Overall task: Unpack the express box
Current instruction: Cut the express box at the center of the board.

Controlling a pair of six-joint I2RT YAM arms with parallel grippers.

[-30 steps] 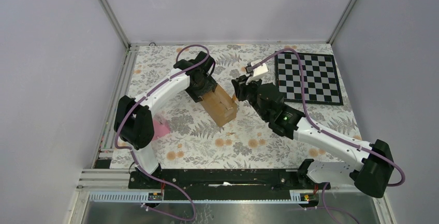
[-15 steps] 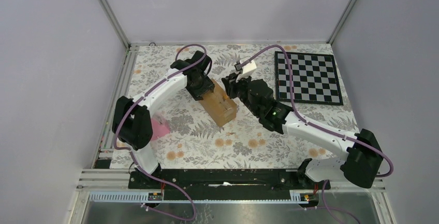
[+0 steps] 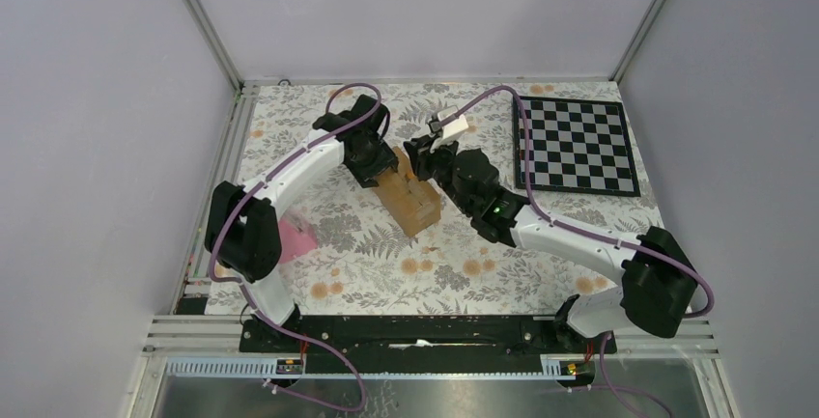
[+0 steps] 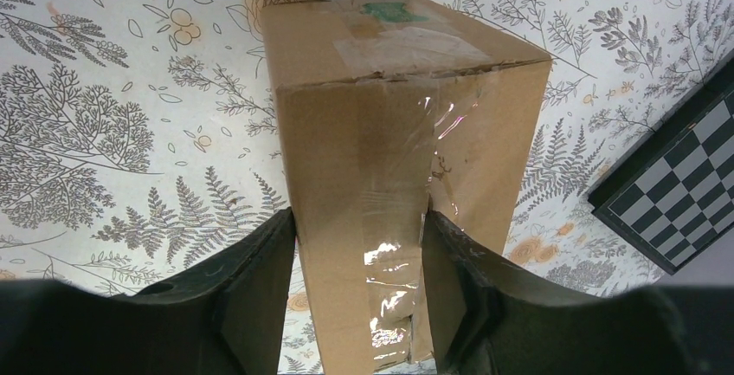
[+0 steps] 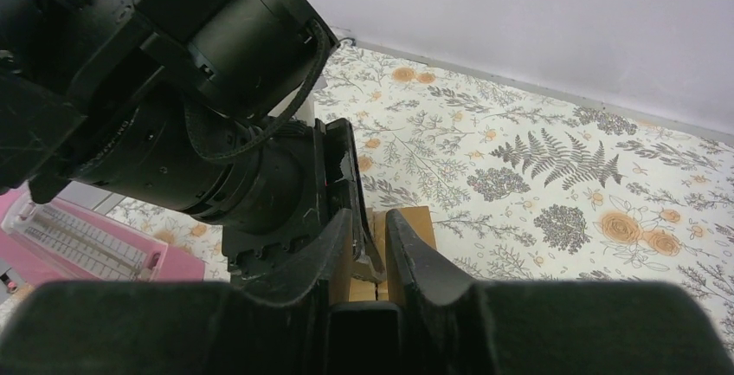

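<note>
The express box (image 3: 413,198) is a brown carton sealed with clear tape, standing on the flowered table. In the left wrist view the box (image 4: 363,124) fills the gap of my left gripper (image 4: 359,219), and both fingers press its sides. From above, my left gripper (image 3: 377,172) holds the box's far end. My right gripper (image 3: 423,155) hovers over that same end, right beside the left gripper. In the right wrist view its fingers (image 5: 370,219) stand a narrow slit apart with the box top (image 5: 415,219) below. They hold a small orange tool.
A pink wedge-shaped object (image 3: 297,236) lies left of the box, also in the right wrist view (image 5: 78,249). A chessboard (image 3: 575,146) lies at the back right, with a corner in the left wrist view (image 4: 675,193). Metal rails edge the table.
My right arm has shifted slightly left, at the box's far end next to the left gripper. The left gripper and the box have stayed in place.
</note>
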